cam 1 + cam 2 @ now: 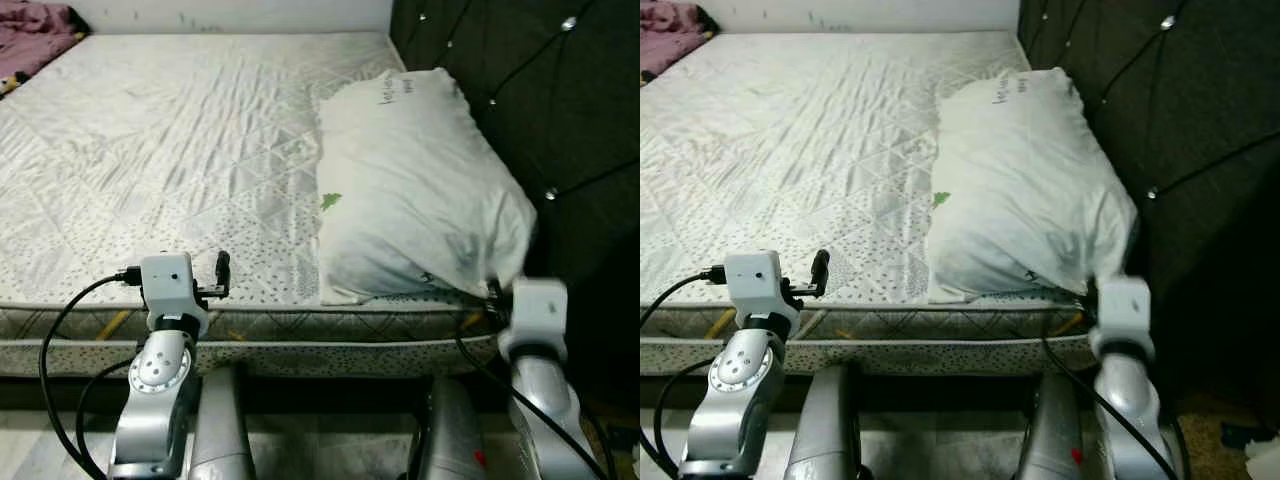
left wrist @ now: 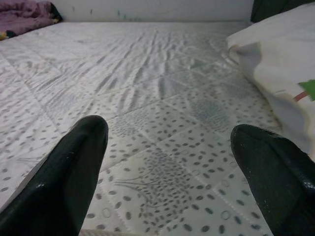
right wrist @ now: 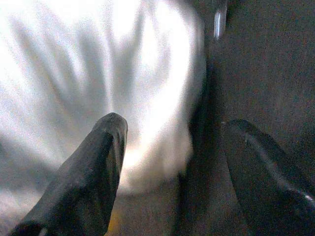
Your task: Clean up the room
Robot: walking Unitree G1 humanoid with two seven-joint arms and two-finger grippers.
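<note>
A white pillow with a small green mark lies on the right side of the bed, against the dark headboard. My right gripper is at the pillow's near right corner. It is open, with one finger against the pillow cloth and the other beside the headboard. My left gripper hovers low over the near edge of the white quilted mattress, left of the pillow. It is open with nothing between its fingers.
A purple blanket is bunched at the bed's far left corner. The mattress side runs across in front of me, with floor below it. The tufted headboard closes off the right side.
</note>
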